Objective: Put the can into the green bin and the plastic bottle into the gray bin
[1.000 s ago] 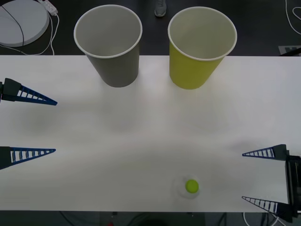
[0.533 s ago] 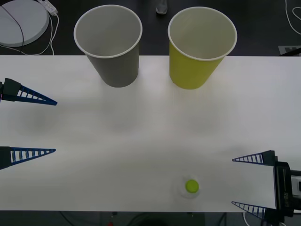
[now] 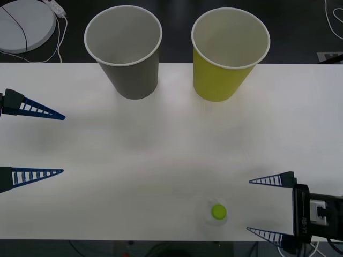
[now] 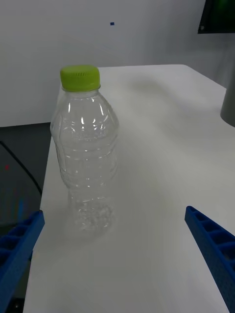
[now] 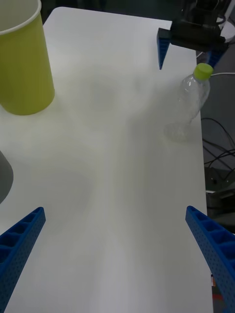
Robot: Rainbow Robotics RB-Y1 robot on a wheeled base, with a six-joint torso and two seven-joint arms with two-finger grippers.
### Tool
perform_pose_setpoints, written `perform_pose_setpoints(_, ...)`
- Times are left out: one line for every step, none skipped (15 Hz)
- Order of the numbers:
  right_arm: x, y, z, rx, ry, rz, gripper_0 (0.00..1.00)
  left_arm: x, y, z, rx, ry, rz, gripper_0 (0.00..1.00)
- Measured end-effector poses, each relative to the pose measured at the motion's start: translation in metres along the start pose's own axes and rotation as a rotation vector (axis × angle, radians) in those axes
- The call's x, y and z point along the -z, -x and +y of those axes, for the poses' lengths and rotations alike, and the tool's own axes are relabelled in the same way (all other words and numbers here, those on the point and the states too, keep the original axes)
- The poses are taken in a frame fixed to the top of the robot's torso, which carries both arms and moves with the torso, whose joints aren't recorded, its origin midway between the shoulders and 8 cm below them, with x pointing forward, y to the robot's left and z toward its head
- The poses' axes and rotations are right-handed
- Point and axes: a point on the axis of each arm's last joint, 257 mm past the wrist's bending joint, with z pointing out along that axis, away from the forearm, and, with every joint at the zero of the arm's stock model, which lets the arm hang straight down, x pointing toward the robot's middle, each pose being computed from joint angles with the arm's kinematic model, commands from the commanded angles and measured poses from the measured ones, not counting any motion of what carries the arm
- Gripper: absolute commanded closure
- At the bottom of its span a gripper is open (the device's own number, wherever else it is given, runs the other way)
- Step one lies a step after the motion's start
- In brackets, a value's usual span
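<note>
The plastic bottle (image 3: pixel 218 212), clear with a lime-green cap, stands upright close to the table's front edge, right of centre. My right gripper (image 3: pixel 249 206) is open just to its right, level with it, and its fingers are short of the bottle. The right wrist view has the bottle (image 4: pixel 85 156) ahead of the open right gripper (image 4: pixel 113 212), nearer one finger. At the table's back stand the gray bin (image 3: pixel 126 53) and, to its right, the green bin (image 3: pixel 228 56), both upright. My left gripper (image 3: pixel 63 144) rests open at the left edge. The can is out of view.
The white table (image 3: pixel 161 144) is bare between the bottle and the bins. A round white disc (image 3: pixel 24 24) with a cable lies beyond the table's back left. In the left wrist view the green bin (image 5: pixel 22 63) and the bottle (image 5: pixel 188 105) stand far apart.
My right gripper has slid left along the front edge, closing most of the distance to the bottle. The bottle, the bins and the left gripper have stayed put.
</note>
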Motion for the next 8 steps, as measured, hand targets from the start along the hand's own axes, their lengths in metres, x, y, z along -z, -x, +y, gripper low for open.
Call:
perform_pose_setpoints(-0.006, 0.001, 0.003, -0.01, 0.011, -0.013, 0.0, 0.0, 0.0, 0.0, 0.0, 0.0, 0.0, 0.0)
perform_pose_setpoints(-0.013, 0.002, 0.006, -0.019, 0.019, -0.026, 0.0, 0.0, 0.0, 0.0, 0.0, 0.0, 0.0, 0.0)
perform_pose_setpoints(-0.018, 0.003, 0.008, -0.023, 0.024, -0.038, 0.0, 0.0, 0.0, 0.0, 0.0, 0.0, 0.0, 0.0)
perform_pose_setpoints(-0.023, 0.004, 0.008, -0.025, 0.027, -0.047, 0.0, 0.0, 0.0, 0.0, 0.0, 0.0, 0.0, 0.0)
perform_pose_setpoints(-0.027, 0.006, 0.009, -0.03, 0.032, -0.057, 0.0, 0.0, 0.0, 0.0, 0.0, 0.0, 0.0, 0.0)
perform_pose_setpoints(-0.03, 0.008, 0.01, -0.034, 0.035, -0.065, 0.0, 0.0, 0.0, 0.0, 0.0, 0.0, 0.0, 0.0)
perform_pose_setpoints(-0.034, 0.01, 0.01, -0.038, 0.037, -0.073, 0.0, 0.0, 0.0, 0.0, 0.0, 0.0, 0.0, 0.0)
perform_pose_setpoints(-0.037, 0.012, 0.01, -0.041, 0.038, -0.081, 0.0, 0.0, 0.0, 0.0, 0.0, 0.0, 0.0, 0.0)
